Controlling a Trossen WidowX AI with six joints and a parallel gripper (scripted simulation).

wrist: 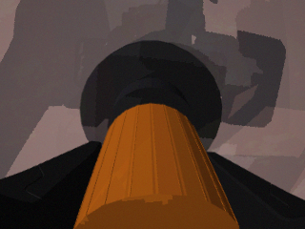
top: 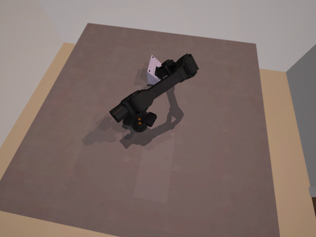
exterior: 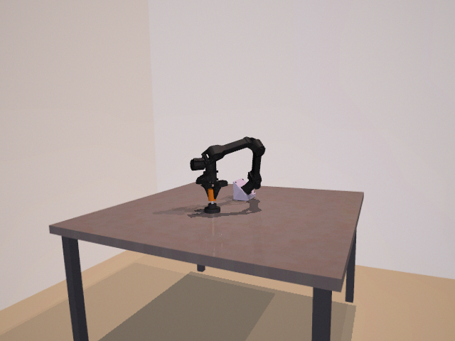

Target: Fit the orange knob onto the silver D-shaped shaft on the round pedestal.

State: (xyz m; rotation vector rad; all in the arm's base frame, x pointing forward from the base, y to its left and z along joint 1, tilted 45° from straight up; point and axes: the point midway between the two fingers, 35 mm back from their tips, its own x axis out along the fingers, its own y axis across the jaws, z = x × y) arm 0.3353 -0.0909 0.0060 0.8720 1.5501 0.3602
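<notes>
The orange knob (top: 139,122) (exterior: 210,195) (wrist: 152,157) stands upright above the dark round pedestal (exterior: 212,210) (wrist: 97,95). My gripper (exterior: 210,195) is shut on the knob, with one black finger on each side of it in the wrist view. In the exterior view a short bright piece of the silver shaft (exterior: 212,202) shows between the knob's lower end and the pedestal's raised collar. The knob is not down on the pedestal. The knob's hole and the flat sides of hole and shaft are hidden, so I cannot tell how they line up.
The arm's pale lilac wedge-shaped base mount (top: 153,66) (exterior: 239,190) stands farther back on the brown table (top: 217,153) (exterior: 275,234). The arm arches from there over to the pedestal, and its shadows lie around the pedestal.
</notes>
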